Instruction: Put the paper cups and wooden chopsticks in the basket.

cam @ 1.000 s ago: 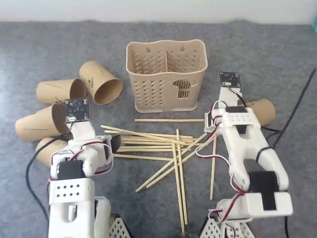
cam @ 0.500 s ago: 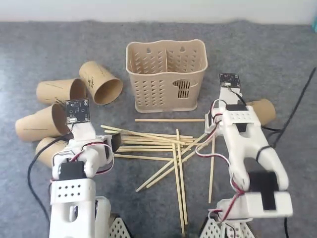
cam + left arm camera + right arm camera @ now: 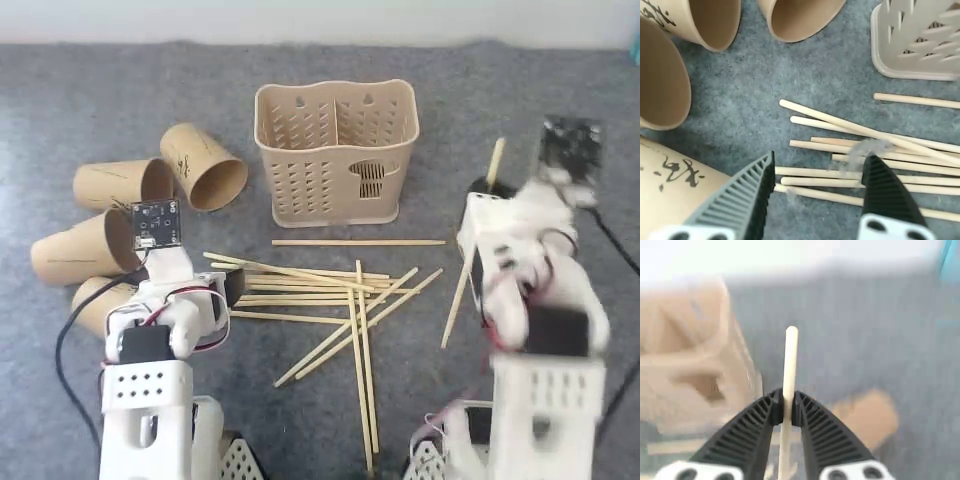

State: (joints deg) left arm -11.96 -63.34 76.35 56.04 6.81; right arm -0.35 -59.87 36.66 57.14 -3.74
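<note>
The beige slotted basket (image 3: 335, 150) stands at the back middle of the grey mat. Several wooden chopsticks (image 3: 330, 290) lie criss-crossed in front of it. My right gripper (image 3: 484, 190) is raised right of the basket and shut on one chopstick (image 3: 462, 280), which hangs tilted; its upper end sticks out past the jaws (image 3: 790, 355). Several paper cups lie on their sides at the left (image 3: 205, 165) (image 3: 80, 248). My left gripper (image 3: 820, 162) stands open low over the near-left ends of the chopsticks (image 3: 865, 132), beside a cup (image 3: 670, 190).
Another paper cup (image 3: 867, 420) lies on the mat behind my right gripper, blurred in the right wrist view. The basket's corner (image 3: 920, 40) appears beyond the left gripper. A black cable (image 3: 610, 240) runs along the right side. Bare mat lies behind the basket.
My right arm has risen and swung right, lifting one chopstick off the pile so that it hangs tilted. The left arm has kept still.
</note>
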